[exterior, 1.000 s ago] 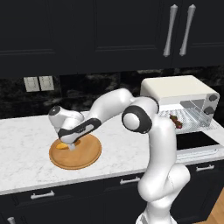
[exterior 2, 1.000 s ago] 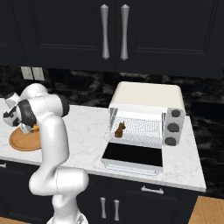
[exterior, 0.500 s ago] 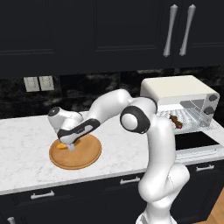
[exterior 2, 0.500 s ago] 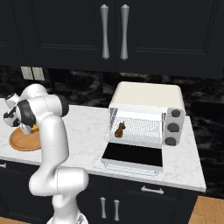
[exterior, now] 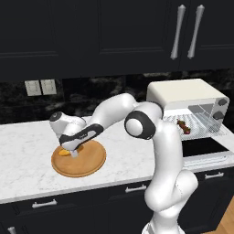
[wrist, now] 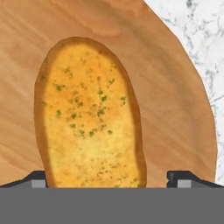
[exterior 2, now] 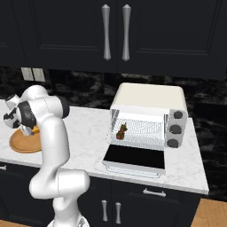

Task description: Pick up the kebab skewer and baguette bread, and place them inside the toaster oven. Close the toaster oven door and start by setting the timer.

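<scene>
Since a second ago the white arm's hand has sunk a little closer to the round wooden board [exterior: 87, 165], while the oven, skewer and board lie as they did. The two-finger gripper [exterior: 72, 153] hangs low over the board's left part, pointing down at the oblong golden-yellow baguette bread [wrist: 89, 116]. In the hand view the bread lies flat on the wood directly beneath the gripper [wrist: 107, 181], its long axis running straight away from the fingers, one rounded end far from them and the other end passing between the two dark fingertips [wrist: 179, 177]. The tips stand spread wide, one on each side of the bread; whether they touch it cannot be told.

From the left base view only a sliver of the bread [exterior: 64, 152] shows, orange under the hand. From the right base view the arm's own links cover part of the board [exterior 2: 22, 144] and the hand can be seen at the left edge, low over it.

Well away to the gripper's right stands the boxy cream-white toaster oven [exterior 2: 148, 99], its dark glass door [exterior 2: 135, 157] folded down flat. The thin kebab skewer with dark red and greenish chunks [exterior 2: 121, 130] lies on the wire rack inside, at its left part, more clearly seen in the right base view; in the left one it is a small dark streak [exterior: 184, 125].
</scene>
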Motion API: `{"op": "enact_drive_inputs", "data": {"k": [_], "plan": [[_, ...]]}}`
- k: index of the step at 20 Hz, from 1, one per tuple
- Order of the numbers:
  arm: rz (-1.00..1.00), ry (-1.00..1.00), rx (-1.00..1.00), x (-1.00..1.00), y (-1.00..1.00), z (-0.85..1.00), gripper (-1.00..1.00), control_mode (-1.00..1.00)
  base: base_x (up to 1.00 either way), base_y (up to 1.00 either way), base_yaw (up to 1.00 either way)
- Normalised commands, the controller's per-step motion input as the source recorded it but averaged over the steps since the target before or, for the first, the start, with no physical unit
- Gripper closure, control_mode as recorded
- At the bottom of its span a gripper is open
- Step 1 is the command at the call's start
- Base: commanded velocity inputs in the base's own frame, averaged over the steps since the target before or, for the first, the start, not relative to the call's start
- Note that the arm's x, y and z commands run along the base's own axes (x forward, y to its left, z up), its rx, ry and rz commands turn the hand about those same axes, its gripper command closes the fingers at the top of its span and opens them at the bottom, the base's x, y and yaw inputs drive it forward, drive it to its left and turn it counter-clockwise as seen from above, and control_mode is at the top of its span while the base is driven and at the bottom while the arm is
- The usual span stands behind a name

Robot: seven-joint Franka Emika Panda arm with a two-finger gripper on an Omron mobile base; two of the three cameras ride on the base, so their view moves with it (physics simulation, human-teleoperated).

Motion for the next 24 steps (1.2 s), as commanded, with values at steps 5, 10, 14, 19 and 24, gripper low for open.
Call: {"op": "enact_drive_inputs", "data": {"k": [5, 10, 14, 19, 24], "plan": [[0.0, 0.0, 0.0, -0.01, -0.01, -0.3, -1.0, -1.0, 0.0, 0.0, 0.0], [0.0, 0.0, 0.02, -0.11, 0.0, -0.31, 1.0, -1.0, 0.0, 0.0, 0.0], [0.0, -0.01, 0.03, -0.27, -0.01, -0.48, 1.0, -1.0, 0.0, 0.0, 0.0], [0.0, -0.03, 0.03, -0.41, -0.03, -0.58, 1.0, -1.0, 0.0, 0.0, 0.0], [0.0, -0.04, 0.03, -0.41, -0.19, -0.37, 1.0, -1.0, 0.0, 0.0, 0.0]]}}
